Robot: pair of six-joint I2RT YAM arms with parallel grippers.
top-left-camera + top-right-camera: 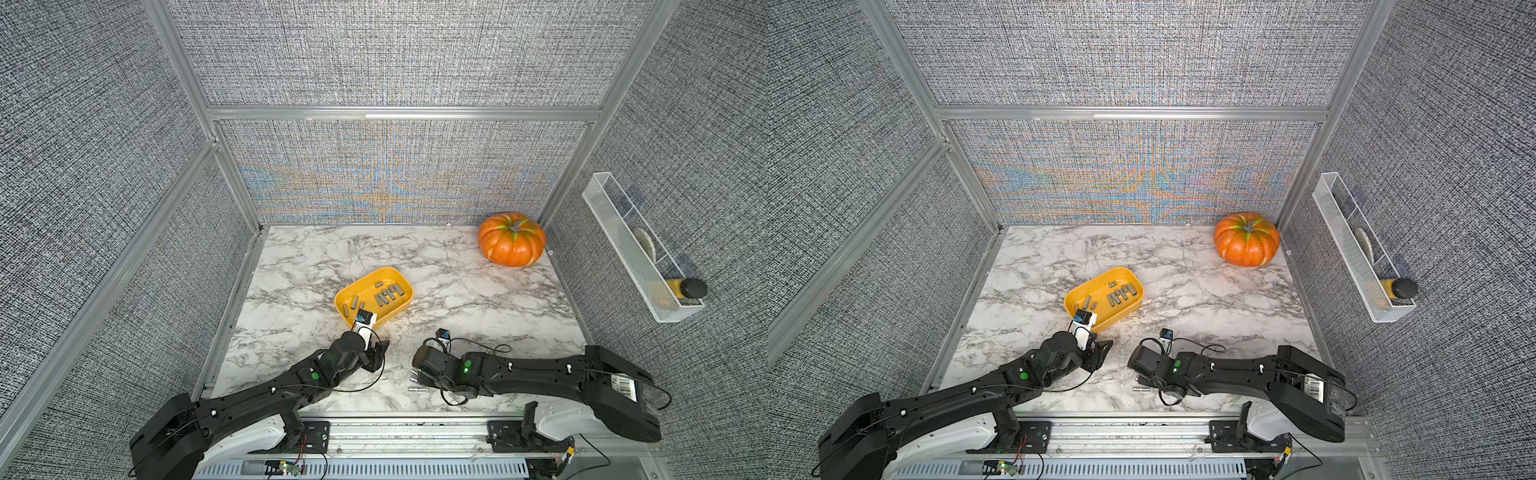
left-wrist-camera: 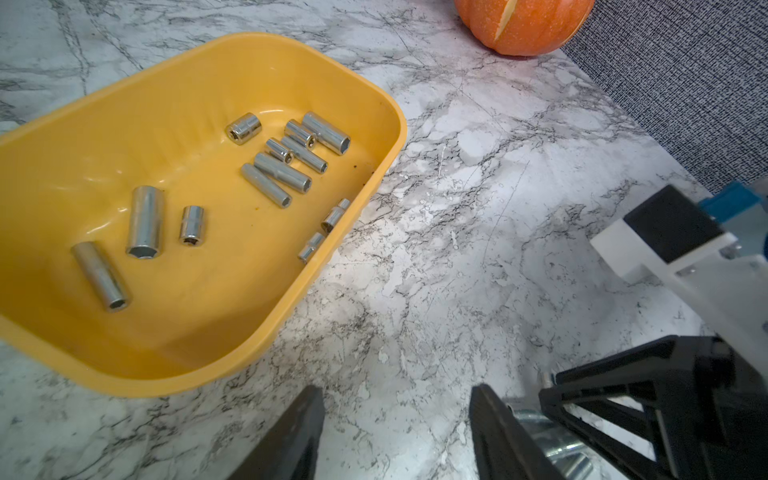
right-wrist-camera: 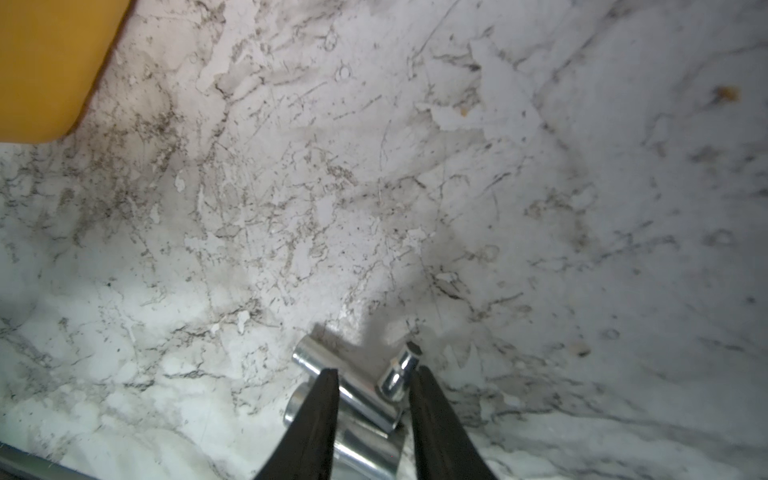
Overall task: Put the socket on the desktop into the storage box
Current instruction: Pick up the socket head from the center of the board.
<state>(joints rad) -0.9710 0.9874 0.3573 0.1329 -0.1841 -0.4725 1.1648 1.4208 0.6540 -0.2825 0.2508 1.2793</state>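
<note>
The yellow storage box (image 1: pixel 360 291) (image 2: pixel 166 145) lies on the marble desktop (image 1: pixel 457 299) and holds several chrome sockets (image 2: pixel 286 166). Just in front of it my left gripper (image 2: pixel 395 415) (image 1: pixel 380 348) hangs open, with only bare marble between its fingers. My right gripper (image 3: pixel 374 374) (image 1: pixel 417 374) is low over a small pile of sockets near the front edge. Its jaws stand narrowly apart around a long socket (image 3: pixel 361 399) and a small socket (image 3: pixel 399 374), with a thicker one (image 3: pixel 361 453) beneath. One more socket (image 1: pixel 416 389) (image 1: pixel 1141 389) lies alone beside the pile.
An orange pumpkin (image 1: pixel 511 239) sits in the far right corner. A white wire basket (image 1: pixel 640 253) hangs on the right wall. Fabric walls with aluminium rails close in three sides. The two grippers are close together at the front middle.
</note>
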